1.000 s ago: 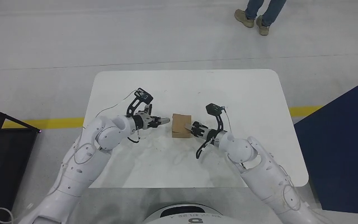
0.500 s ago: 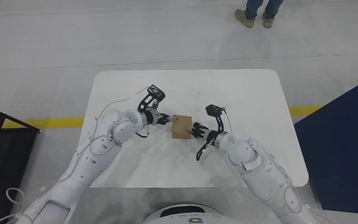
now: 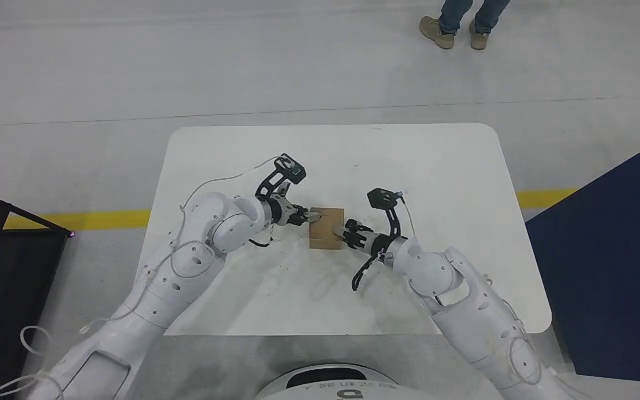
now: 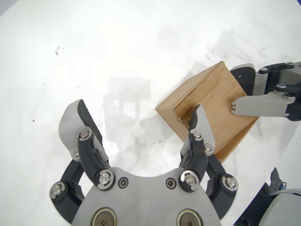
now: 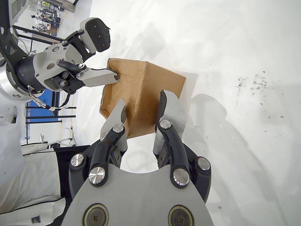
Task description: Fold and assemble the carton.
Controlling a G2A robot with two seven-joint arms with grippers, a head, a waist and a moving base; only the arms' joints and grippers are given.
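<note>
Top view: small brown cardboard carton (image 3: 325, 226) sits mid white tabletop (image 3: 420, 170). Spread wide, the left tool (image 3: 303, 215) touches its 9 o'clock edge with 1 fingertip; the right tool (image 3: 347, 236), narrowed onto its 3 o'clock end, holds it.

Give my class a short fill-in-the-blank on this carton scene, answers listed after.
1. The carton is ___ in colour.
2. It rests on a ___ table.
3. The left gripper has its jaws ___.
4. The carton lies ___ that gripper and the right gripper.
Missing words: brown; white; open; between.
</note>
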